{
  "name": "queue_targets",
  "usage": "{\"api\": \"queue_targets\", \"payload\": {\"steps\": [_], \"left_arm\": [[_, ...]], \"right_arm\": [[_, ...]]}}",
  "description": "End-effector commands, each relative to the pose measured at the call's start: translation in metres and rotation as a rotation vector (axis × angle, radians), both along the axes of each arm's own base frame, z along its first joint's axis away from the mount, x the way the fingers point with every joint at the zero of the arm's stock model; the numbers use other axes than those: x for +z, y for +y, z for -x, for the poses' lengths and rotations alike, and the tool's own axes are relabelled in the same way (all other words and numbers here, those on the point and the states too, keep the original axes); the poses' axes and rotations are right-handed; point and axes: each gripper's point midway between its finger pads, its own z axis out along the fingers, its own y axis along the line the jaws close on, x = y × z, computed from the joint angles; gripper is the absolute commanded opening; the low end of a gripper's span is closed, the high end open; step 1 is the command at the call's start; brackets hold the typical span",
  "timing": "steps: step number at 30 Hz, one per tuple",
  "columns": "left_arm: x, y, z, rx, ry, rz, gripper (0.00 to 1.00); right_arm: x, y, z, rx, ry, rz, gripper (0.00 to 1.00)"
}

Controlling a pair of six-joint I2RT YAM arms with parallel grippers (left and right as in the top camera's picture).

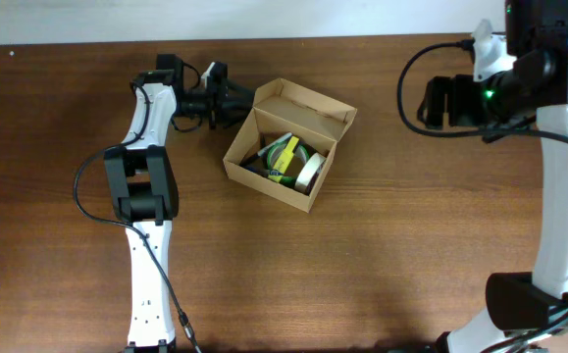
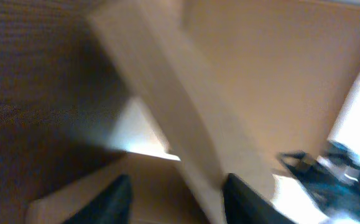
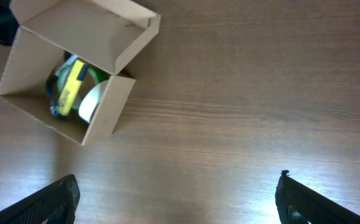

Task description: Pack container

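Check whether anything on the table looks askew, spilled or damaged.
Only the cardboard box stands out: it sits skewed to the table edges with its lid open. The tape rolls and a yellow item lie jumbled inside; nothing has spilled or looks damaged.

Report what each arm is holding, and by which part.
Right gripper: nothing, fingers wide apart over the table. Left gripper: fingers straddle a cardboard edge of the container, but the blur hides whether they clamp it.
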Motion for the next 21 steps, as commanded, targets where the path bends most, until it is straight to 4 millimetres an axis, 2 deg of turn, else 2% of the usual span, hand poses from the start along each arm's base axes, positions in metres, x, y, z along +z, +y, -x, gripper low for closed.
{"api": "queue_targets", "payload": {"steps": [1,3,5,6,10,12,15,18,21], "left_arm": [[-0.058,0.018,-0.001,0.033,0.050,-0.278,0.36],[-0.078,0.029,0.004,0.036,0.085,-0.409,0.25],[-0.086,0.033,0.008,0.027,0.098,-0.465,0.23],[-0.087,0.033,0.010,0.018,0.089,-0.473,0.22],[-0.088,0.031,0.013,-0.002,0.070,-0.478,0.20],[-0.088,0.031,0.013,-0.003,0.070,-0.478,0.20],[-0.088,0.030,0.014,-0.003,0.072,-0.477,0.16],[-0.087,0.030,0.014,-0.004,0.074,-0.472,0.11],[-0.083,0.027,0.014,-0.004,0.074,-0.444,0.06]], "right_arm": [[-0.001,0.016,0.010,-0.002,0.021,-0.011,0.99],[-0.017,0.015,0.014,-0.025,0.076,0.023,1.00],[-0.030,0.015,0.018,-0.042,0.128,0.026,0.92],[-0.039,0.015,0.021,-0.044,0.162,0.029,0.84],[-0.082,0.017,0.029,-0.067,0.283,0.025,0.69],[-0.102,0.025,0.030,-0.056,0.325,-0.020,0.64],[-0.133,0.042,0.030,-0.036,0.368,-0.113,0.50],[-0.154,0.059,0.026,-0.016,0.384,-0.209,0.35],[-0.164,0.067,0.018,-0.002,0.368,-0.259,0.23]]}}
